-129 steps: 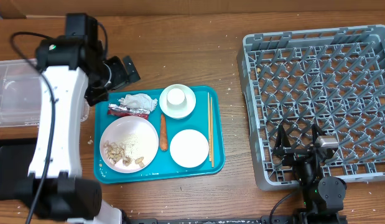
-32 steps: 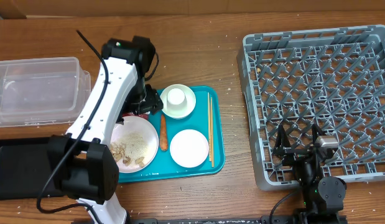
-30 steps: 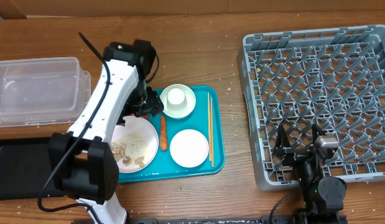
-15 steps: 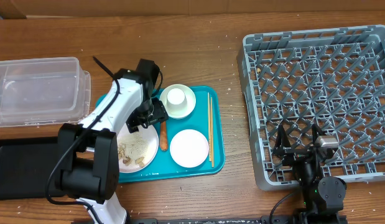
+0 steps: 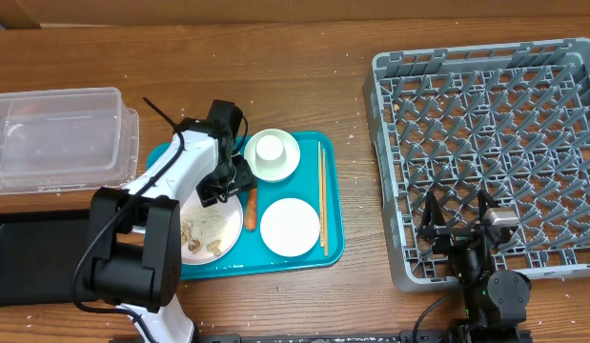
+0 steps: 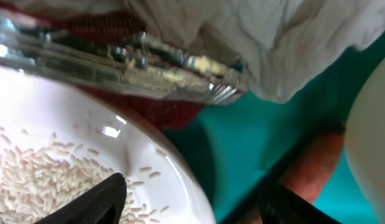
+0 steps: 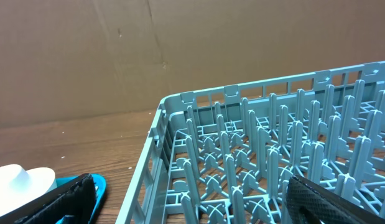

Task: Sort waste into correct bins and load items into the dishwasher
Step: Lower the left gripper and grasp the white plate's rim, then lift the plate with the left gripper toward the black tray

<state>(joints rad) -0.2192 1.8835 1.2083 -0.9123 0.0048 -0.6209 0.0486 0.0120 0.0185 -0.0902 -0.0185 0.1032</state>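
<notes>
My left gripper [image 5: 224, 187] is open, low over the teal tray [image 5: 333, 171] at the upper right edge of the white plate of rice and scraps [image 5: 211, 227]. In the left wrist view its fingers [image 6: 198, 205] straddle the plate rim [image 6: 55, 155]. A red and silver wrapper [image 6: 130, 56] and a crumpled white tissue [image 6: 273, 37] lie just ahead, and the carrot [image 6: 316, 168] lies by the right finger. The arm hides wrapper and tissue from overhead. My right gripper [image 5: 461, 229] is open and empty over the front left of the grey dish rack [image 5: 495, 114].
The tray also holds the carrot [image 5: 250, 208], a bowl [image 5: 285, 164] with a cup [image 5: 269, 149] in it, a small white plate [image 5: 290, 227] and chopsticks [image 5: 321, 195]. A clear plastic container [image 5: 56, 143] and a black bin [image 5: 32, 257] are at the left.
My left arm has swung from beside the clear container to the tray and come down near the wrapper and plate edge. The right arm has not moved.
</notes>
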